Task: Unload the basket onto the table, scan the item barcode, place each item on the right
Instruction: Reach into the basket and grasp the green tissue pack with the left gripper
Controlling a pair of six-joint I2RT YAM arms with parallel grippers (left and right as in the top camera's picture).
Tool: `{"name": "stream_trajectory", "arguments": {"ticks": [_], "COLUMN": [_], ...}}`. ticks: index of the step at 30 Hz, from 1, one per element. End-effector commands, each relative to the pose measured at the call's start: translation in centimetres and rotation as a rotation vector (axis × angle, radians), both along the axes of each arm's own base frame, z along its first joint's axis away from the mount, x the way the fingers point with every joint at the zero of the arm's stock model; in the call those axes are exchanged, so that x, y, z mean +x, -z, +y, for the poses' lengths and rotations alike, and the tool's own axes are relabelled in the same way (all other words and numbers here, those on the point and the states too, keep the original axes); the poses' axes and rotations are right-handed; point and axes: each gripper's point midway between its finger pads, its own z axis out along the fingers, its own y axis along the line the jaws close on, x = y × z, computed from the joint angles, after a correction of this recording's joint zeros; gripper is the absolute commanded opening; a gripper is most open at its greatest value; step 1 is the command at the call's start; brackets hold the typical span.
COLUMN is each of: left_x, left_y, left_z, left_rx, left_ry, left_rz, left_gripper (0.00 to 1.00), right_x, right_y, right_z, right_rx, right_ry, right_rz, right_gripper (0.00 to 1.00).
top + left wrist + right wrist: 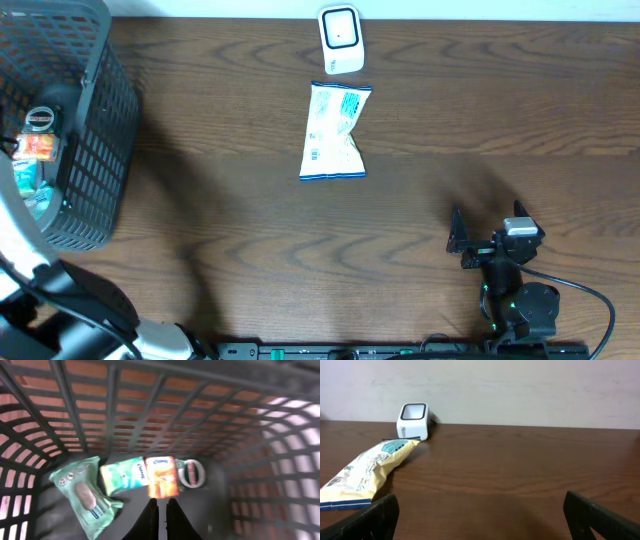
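Now my left pincer [161,506] is shut, empty, above the orange packet [162,476]; it seems light, soft, slippery.

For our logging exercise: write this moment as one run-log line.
left hand: shut, empty, above packets in basket | right hand: open, empty | white pouch: near scanner

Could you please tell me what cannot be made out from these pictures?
Left wrist: the small print on the orange pack; blurred.
Overhead: any barcode on the snack bag; too small.
Right wrist: the snack bag's near end; cut off by the left edge.
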Motion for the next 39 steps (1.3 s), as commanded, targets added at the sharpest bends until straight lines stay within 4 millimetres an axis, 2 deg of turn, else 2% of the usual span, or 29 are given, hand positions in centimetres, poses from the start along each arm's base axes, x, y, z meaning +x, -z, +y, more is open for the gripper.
{"name": "stream_trajectory", "arguments": {"ticks": [1,2,4,7,8,10,14,18,22,23,25,26,27,28,29,32,34,37,39], "left_x": [0.1,-0.1,-0.1,-0.2,-0.4,-1.0,-2.1,-3.2,-3.9,-4.0,-4.3,-4.3,-4.4,-4.6,-4.6,-4.7,-3.9,-2.1,-0.9], "left_y": [0.2,2.2,4.3,7.9,10.3,13.1,17.6,20.5,22.3,22.4,22.5,22.5,22.5,22.6,22.6,22.6,21.8,18.1,14.2], "left_z": [-0.6,-0.8,-0.8,-0.8,-0.9,-0.9,-0.2,0.2,0.5,0.5,0.6,0.6,0.6,0.4,0.2,-0.5,-1.2,-2.0,-1.7], "left_rx": [-0.03,-0.071,-0.108,-0.169,-0.209,-0.249,-0.27,-0.289,-0.318,-0.32,-0.325,-0.328,-0.327,-0.334,-0.341,-0.379,-0.412,-0.415,-0.359], "left_ry": [0.021,0.02,0.019,0.017,0.012,-0.003,-0.043,-0.067,-0.079,-0.081,-0.086,-0.086,-0.08,-0.078,-0.076,-0.061,-0.035,0.013,0.035], "left_rz": [-0.004,0.048,0.095,0.174,0.231,0.304,0.435,0.514,0.546,0.548,0.553,0.555,0.559,0.568,0.57,0.567,0.514,0.372,0.261], "left_gripper": [0.28,0.59,0.64,0.67,0.67,0.67,0.68,0.73,0.73,0.73,0.61,0.58,0.47,0.19,0.07,0.07,0.07,0.07,0.07], "right_x": [0.0,0.0,0.0,0.0,0.0,0.0,0.0,0.0,0.0,0.0,0.0,0.0,0.0,0.0,0.0,0.0,0.0,0.0,0.0], "right_y": [0.1,0.1,0.1,0.1,0.1,0.1,0.1,0.1,0.1,0.1,0.1,0.1,0.1,0.1,0.1,0.1,0.1,0.1,0.1], "right_z": [0.2,0.2,0.2,0.2,0.2,0.2,0.2,0.2,0.2,0.2,0.2,0.2,0.2,0.2,0.2,0.2,0.2,0.2,0.2], "right_rx": [-0.007,-0.007,-0.007,-0.007,-0.007,-0.007,-0.007,-0.007,-0.007,-0.007,-0.007,-0.007,-0.007,-0.007,-0.007,-0.007,-0.007,-0.007,-0.007], "right_ry": [-0.01,-0.01,-0.01,-0.01,-0.01,-0.009,-0.01,-0.01,-0.01,-0.01,-0.01,-0.01,-0.01,-0.01,-0.01,-0.01,-0.01,-0.01,-0.01], "right_rz": [0.0,0.0,0.0,0.0,0.0,0.0,0.0,0.0,0.0,0.0,0.0,0.0,0.0,0.0,0.0,0.0,0.0,0.0,0.0], "right_gripper": [0.99,0.99,0.99,0.99,0.99,0.99,0.99,0.99,0.99,0.99,0.99,0.99,0.99,0.99,0.99,0.99,0.99,0.99,0.99]}}
